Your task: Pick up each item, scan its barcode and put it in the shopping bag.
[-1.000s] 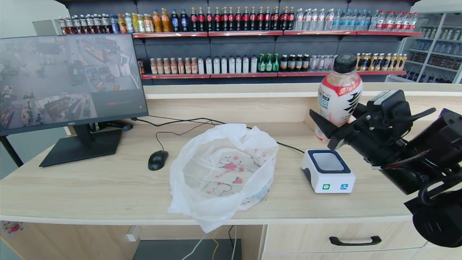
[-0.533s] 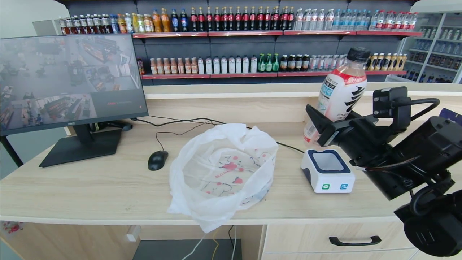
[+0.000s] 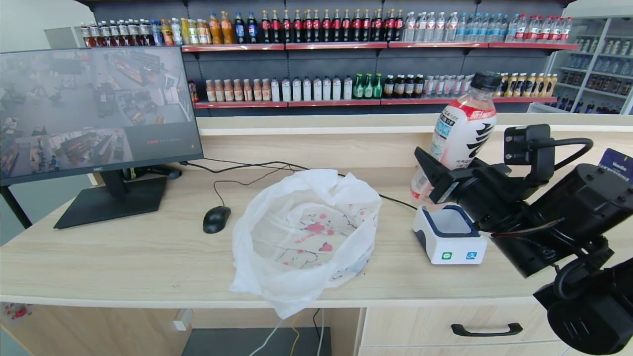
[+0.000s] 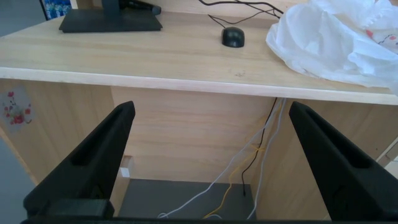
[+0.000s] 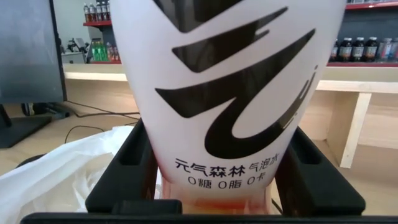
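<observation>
White-labelled bottle (image 3: 462,126): clear plastic with a black cap, tilted, held above the far edge of the white, blue-rimmed scanner (image 3: 447,237).
Right gripper (image 3: 431,174): clamped on the bottle's lower part.
Shopping bag (image 3: 247,232): white plastic, mouth open, at the middle of the pale wooden desk's (image 3: 123,257) front edge.
Left gripper (image 4: 211,112): fingers apart, below that front edge.

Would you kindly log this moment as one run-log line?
right gripper: shut on tilted bottle near scanner | left gripper: open, facing counter | shopping bag: open
</observation>
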Motion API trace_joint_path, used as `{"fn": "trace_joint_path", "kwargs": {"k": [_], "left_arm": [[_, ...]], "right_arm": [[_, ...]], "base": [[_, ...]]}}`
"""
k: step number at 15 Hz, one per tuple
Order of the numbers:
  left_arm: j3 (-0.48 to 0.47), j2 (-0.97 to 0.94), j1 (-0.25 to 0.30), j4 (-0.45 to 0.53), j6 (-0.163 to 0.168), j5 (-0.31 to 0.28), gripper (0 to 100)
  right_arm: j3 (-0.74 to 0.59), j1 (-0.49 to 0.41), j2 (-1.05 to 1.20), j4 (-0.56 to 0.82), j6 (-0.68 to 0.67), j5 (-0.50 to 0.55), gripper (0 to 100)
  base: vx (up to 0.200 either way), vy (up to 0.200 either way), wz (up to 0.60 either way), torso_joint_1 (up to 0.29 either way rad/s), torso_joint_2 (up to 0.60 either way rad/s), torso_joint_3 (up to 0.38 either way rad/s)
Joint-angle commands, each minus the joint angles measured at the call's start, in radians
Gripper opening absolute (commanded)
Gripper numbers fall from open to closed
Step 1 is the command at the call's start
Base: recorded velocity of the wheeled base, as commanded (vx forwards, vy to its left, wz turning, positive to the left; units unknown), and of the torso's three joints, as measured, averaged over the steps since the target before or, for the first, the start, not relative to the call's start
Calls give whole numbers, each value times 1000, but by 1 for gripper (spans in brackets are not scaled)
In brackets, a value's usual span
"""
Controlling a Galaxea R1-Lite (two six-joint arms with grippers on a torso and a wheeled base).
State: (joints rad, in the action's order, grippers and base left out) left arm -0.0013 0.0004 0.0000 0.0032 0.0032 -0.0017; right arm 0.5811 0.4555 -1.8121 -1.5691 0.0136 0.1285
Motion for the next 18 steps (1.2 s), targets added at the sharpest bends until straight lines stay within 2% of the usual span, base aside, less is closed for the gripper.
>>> {"fn": "trace_joint_path", "kwargs": {"k": [1,13,18], "left_arm": [[0,0,0,0,0,0,100],[0,0,0,0,-2,0,100],[0,0,0,0,-2,0,100]], "right_arm": [[6,0,-6,-2,-1,-3,0],[37,0,-19,-2,-14,-12,0],[37,0,-30,-2,-14,-12,0]], "base": [[0,0,0,0,0,0],[0,0,0,0,0,0],[0,200,0,4,2,1]]}}
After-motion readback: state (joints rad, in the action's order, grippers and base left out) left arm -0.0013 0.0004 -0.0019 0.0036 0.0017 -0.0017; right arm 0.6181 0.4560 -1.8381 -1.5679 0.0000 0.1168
